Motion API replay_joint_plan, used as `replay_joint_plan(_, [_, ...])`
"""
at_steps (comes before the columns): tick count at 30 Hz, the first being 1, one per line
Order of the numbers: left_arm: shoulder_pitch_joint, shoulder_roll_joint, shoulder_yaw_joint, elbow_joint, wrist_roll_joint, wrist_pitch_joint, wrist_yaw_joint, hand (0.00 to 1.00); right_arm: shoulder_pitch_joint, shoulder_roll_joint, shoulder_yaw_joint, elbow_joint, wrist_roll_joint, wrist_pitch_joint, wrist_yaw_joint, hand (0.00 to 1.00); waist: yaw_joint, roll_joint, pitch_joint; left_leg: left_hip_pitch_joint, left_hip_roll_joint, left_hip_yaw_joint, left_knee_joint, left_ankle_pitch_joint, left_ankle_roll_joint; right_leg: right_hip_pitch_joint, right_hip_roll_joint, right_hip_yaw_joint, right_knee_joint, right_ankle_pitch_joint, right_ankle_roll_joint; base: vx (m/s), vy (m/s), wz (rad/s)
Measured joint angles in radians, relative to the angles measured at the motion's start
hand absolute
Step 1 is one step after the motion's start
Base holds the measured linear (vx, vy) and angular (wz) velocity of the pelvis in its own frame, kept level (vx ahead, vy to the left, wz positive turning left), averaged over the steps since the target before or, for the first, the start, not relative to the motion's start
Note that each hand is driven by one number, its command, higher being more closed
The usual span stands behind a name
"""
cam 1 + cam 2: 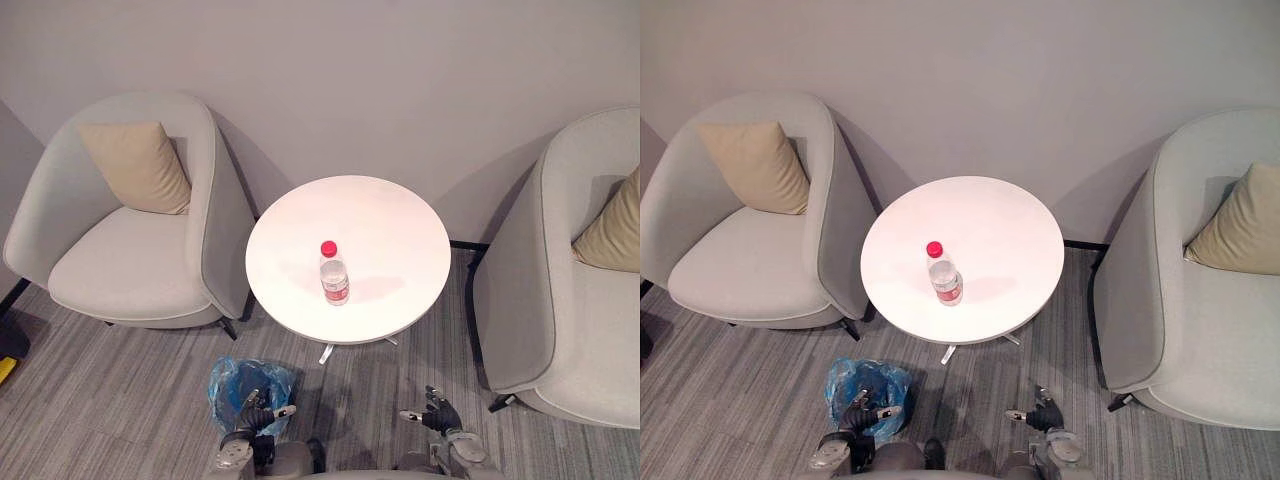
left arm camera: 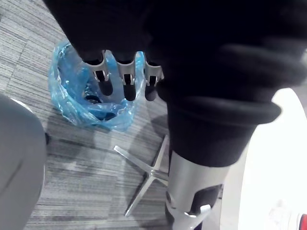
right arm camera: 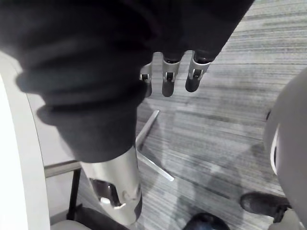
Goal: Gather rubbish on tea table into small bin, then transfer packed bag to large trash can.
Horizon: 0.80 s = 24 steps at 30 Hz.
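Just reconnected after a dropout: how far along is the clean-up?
Nothing looks done: the red-capped bottle stands on the white table. Nothing is in hand: left hand and right hand hang low, fingers open, empty. Left to do: bottle into the blue-bagged small bin on the floor, then carry the bag away.

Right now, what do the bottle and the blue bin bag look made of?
The bottle looks like clear plastic: see-through body, red cap. The blue bag seems to be thin, glossy plastic film: translucent and crinkled, with shiny folds.
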Motion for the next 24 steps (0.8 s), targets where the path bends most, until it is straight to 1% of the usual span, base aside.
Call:
replay_joint_plan(1, [-0.001, 0.001, 0.0, 0.0, 0.0, 0.0, -0.001, 0.0, 0.001, 0.001, 0.0, 0.001, -0.002, 0.0, 0.001, 0.0, -0.003, -0.002, 0.001, 0.002, 0.0, -0.008, -0.002, -0.002, 0.003, -0.002, 0.0, 0.001, 0.013, 0.001, 0.001, 0.0, -0.008, 0.4])
replay_joint_plan(2, [-0.009, 0.007, 0.0, 0.001, 0.0, 0.001, 0.0, 0.0, 0.005, 0.002, -0.002, 0.005, -0.003, 0.0, 0.001, 0.0, -0.008, -0.008, 0.007, 0.016, 0.009, -0.043, -0.014, -0.006, 0.01, -0.054, -0.002, 0.032, 0.142, 0.002, 0.004, -0.04, -0.043, 0.56])
replay_joint_plan(3, [-0.013, 0.007, -0.004, 0.005, 0.0, -0.001, 0.001, 0.0, 0.014, 0.003, -0.005, 0.006, -0.002, 0.0, 0.002, 0.0, -0.019, -0.002, 0.008, 0.012, 0.016, -0.07, -0.012, -0.01, 0.015, -0.08, 0.017, 0.072, 0.161, -0.025, 0.006, -0.03, -0.104, 0.8])
replay_joint_plan(4, [-0.014, 0.015, -0.009, 0.007, 0.0, -0.002, 0.0, 0.0, 0.019, 0.004, -0.004, 0.007, -0.002, 0.0, 0.002, 0.0, -0.022, -0.022, 0.0, 0.007, 0.009, -0.095, -0.006, -0.007, 0.007, -0.081, 0.037, 0.129, 0.08, -0.024, -0.002, -0.02, -0.136, 1.05])
replay_joint_plan(5, [-0.022, 0.035, -0.008, 0.028, -0.001, -0.002, 0.001, 0.0, 0.017, 0.001, -0.013, 0.017, -0.002, 0.0, 0.001, 0.0, -0.028, -0.067, -0.003, -0.008, -0.02, -0.135, 0.024, -0.01, -0.003, -0.065, 0.026, 0.126, 0.034, 0.016, -0.011, 0.0, -0.124, 0.99])
replay_joint_plan(6, [-0.027, 0.034, -0.01, 0.035, 0.0, -0.001, -0.002, 0.0, 0.012, -0.006, -0.04, 0.027, -0.002, 0.007, 0.004, 0.0, -0.025, -0.062, -0.01, -0.014, -0.015, -0.159, 0.025, -0.006, -0.01, -0.051, 0.024, 0.106, 0.014, 0.018, -0.013, 0.0, -0.109, 0.77])
replay_joint_plan(7, [-0.026, 0.036, -0.007, 0.034, 0.0, -0.001, -0.001, 0.0, -0.003, -0.035, -0.047, 0.023, -0.002, 0.016, 0.004, 0.0, -0.019, -0.054, -0.021, -0.02, -0.004, -0.167, 0.021, -0.005, -0.012, -0.05, 0.034, 0.1, -0.008, 0.023, -0.013, 0.03, -0.065, 0.31])
replay_joint_plan(8, [-0.027, 0.036, -0.001, 0.031, 0.001, 0.0, -0.01, 0.0, -0.017, -0.11, -0.031, -0.01, 0.0, 0.015, 0.022, 0.0, -0.014, -0.034, -0.022, -0.027, -0.002, -0.174, 0.017, -0.001, -0.016, -0.04, 0.045, 0.092, -0.049, 0.045, -0.015, 0.03, -0.044, 0.16])
replay_joint_plan(9, [-0.026, 0.036, 0.0, 0.031, 0.001, 0.0, -0.014, 0.0, -0.017, -0.14, -0.028, -0.028, 0.002, 0.01, 0.03, 0.0, -0.012, -0.023, -0.023, -0.029, 0.0, -0.179, 0.016, 0.0, -0.016, -0.031, 0.05, 0.086, -0.069, 0.054, -0.016, 0.04, -0.003, 0.1])
replay_joint_plan(10, [-0.015, 0.036, 0.001, 0.03, 0.003, 0.0, -0.021, 0.0, -0.005, -0.175, -0.033, -0.076, 0.0, 0.004, 0.029, 0.0, -0.004, -0.01, -0.029, -0.029, 0.004, -0.181, 0.01, 0.004, -0.015, -0.021, 0.055, 0.083, -0.096, 0.068, -0.015, 0.03, 0.007, 0.08])
replay_joint_plan(11, [0.005, 0.037, 0.001, 0.03, 0.003, 0.0, -0.023, 0.0, 0.013, -0.192, -0.051, -0.14, -0.004, -0.009, 0.023, 0.0, -0.003, -0.004, -0.035, -0.026, 0.006, -0.181, -0.002, 0.006, -0.016, -0.009, 0.061, 0.08, -0.123, 0.08, -0.016, 0.05, 0.001, 0.01])
replay_joint_plan(13, [0.019, 0.042, 0.0, 0.03, 0.003, 0.004, -0.025, 0.0, 0.024, -0.186, -0.064, -0.174, -0.019, -0.026, 0.022, 0.0, -0.006, -0.005, -0.039, -0.015, 0.007, -0.18, -0.017, 0.016, -0.017, 0.006, 0.07, 0.08, -0.145, 0.087, -0.016, 0.12, -0.027, 0.0])
replay_joint_plan(14, [0.02, 0.043, 0.0, 0.03, 0.005, 0.006, -0.027, 0.0, 0.032, -0.165, -0.062, -0.171, -0.026, -0.028, 0.023, 0.0, -0.004, -0.011, -0.041, -0.009, 0.009, -0.182, -0.029, 0.021, -0.017, 0.019, 0.074, 0.075, -0.16, 0.097, -0.018, 0.13, -0.037, 0.05])
replay_joint_plan(17, [0.018, 0.044, -0.001, 0.03, 0.023, 0.006, -0.038, 0.0, 0.058, -0.129, -0.037, -0.17, -0.057, -0.026, 0.028, 0.0, -0.004, -0.017, -0.042, 0.012, 0.007, -0.187, -0.038, 0.021, -0.017, 0.056, 0.077, 0.069, -0.198, 0.109, -0.019, 0.06, -0.006, 0.07])
replay_joint_plan(21, [0.021, 0.047, -0.001, 0.03, 0.023, 0.006, -0.043, 0.0, 0.069, -0.126, -0.024, -0.187, -0.051, -0.024, 0.034, 0.0, -0.005, -0.024, -0.05, 0.018, 0.001, -0.186, -0.072, 0.043, -0.01, 0.06, 0.074, 0.07, -0.226, 0.128, -0.017, -0.01, 0.005, 0.0])
replay_joint_plan(24, [0.03, 0.048, 0.0, 0.03, 0.023, 0.006, -0.044, 0.0, 0.082, -0.127, -0.024, -0.248, -0.027, -0.024, 0.053, 0.0, -0.005, -0.029, -0.052, 0.033, -0.003, -0.184, -0.124, 0.077, -0.008, 0.059, 0.072, 0.075, -0.248, 0.149, -0.016, -0.06, 0.017, -0.03])
